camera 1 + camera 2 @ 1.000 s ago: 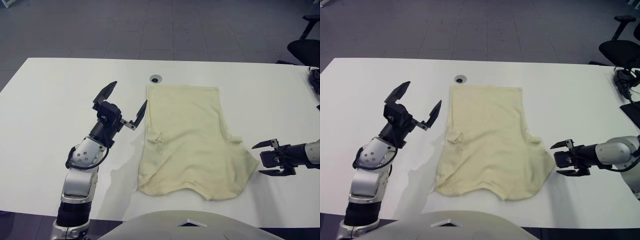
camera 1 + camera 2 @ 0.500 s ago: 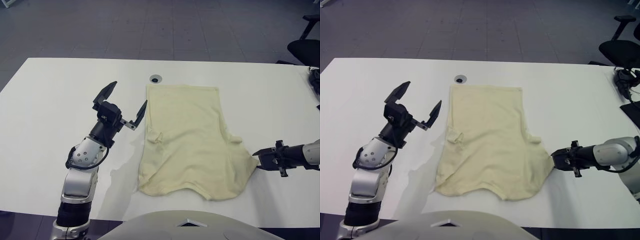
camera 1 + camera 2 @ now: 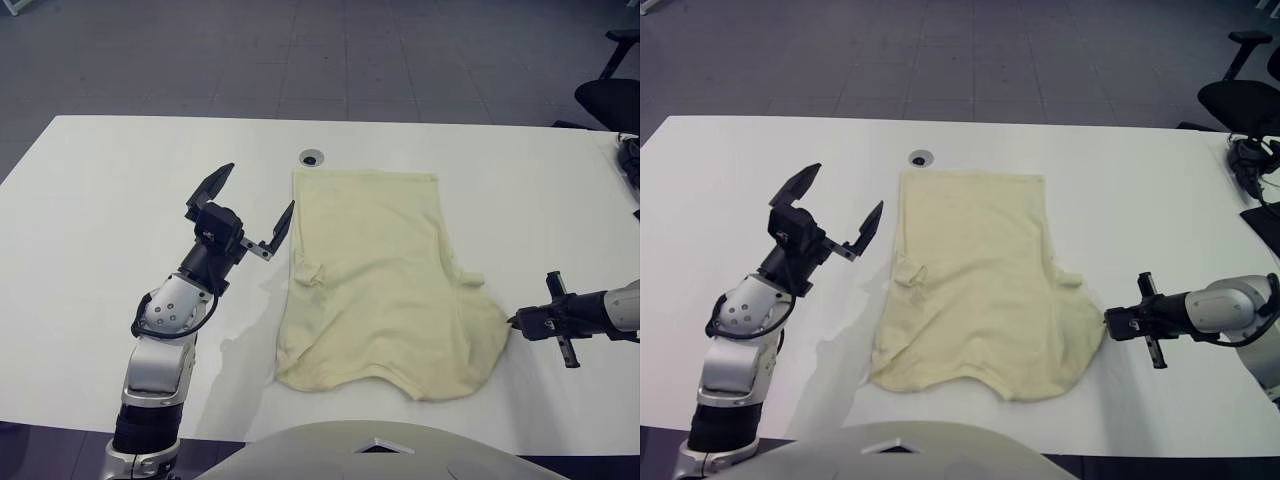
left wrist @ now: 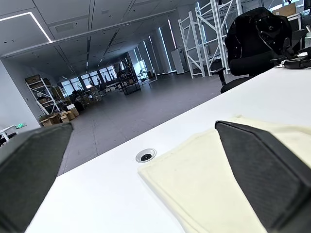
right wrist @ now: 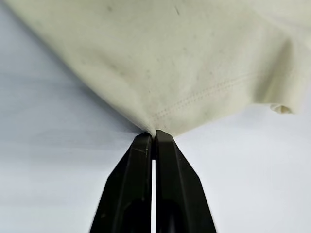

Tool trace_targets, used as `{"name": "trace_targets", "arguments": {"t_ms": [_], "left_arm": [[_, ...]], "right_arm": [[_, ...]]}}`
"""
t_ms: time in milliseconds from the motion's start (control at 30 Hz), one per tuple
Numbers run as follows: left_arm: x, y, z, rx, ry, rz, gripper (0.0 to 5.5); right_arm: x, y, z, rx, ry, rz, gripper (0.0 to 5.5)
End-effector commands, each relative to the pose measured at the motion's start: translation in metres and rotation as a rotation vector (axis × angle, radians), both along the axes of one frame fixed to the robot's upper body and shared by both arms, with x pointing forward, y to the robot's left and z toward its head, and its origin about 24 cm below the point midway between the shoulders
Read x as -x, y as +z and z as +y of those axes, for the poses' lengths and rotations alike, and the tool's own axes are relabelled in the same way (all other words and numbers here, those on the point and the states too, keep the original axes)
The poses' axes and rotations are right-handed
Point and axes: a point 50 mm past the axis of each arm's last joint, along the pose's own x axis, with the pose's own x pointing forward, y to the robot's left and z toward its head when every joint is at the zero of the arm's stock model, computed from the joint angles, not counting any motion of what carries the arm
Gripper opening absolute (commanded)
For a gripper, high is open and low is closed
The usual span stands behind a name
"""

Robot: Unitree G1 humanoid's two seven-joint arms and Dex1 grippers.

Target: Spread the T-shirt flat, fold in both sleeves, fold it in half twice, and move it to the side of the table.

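A pale yellow T-shirt lies partly folded on the white table, narrow end toward the far side. My right gripper is shut on the T-shirt's near right edge; in the right wrist view its fingertips pinch the hem of the T-shirt. My left gripper is held open above the table, just left of the T-shirt's far left part, with nothing between its fingers. In the left wrist view the T-shirt lies beyond the open fingers.
A round cable grommet is set in the table just beyond the T-shirt's far left corner. Black objects lie at the table's far right edge, with an office chair behind. Bare table spreads to the left.
My right gripper has moved in to the T-shirt's right edge, rolled at the wrist and shut on the fabric. The left arm has not moved.
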Motion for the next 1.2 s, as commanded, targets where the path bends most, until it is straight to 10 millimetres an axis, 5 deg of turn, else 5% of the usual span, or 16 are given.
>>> {"name": "trace_targets", "arguments": {"t_ms": [33, 600, 1200], "left_arm": [[-0.001, 0.003, -0.001, -0.018, -0.007, -0.006, 5.40], [-0.003, 0.002, -0.006, -0.018, -0.029, -0.001, 5.40], [-0.006, 0.002, -0.013, -0.018, -0.060, 0.003, 5.40]], "right_arm": [[0.001, 0.002, 0.000, 0.013, 0.016, 0.005, 0.03], [-0.019, 0.038, 0.047, -0.120, 0.192, -0.181, 0.03], [-0.036, 0.010, 0.108, -0.182, 0.404, -0.148, 0.03]]}}
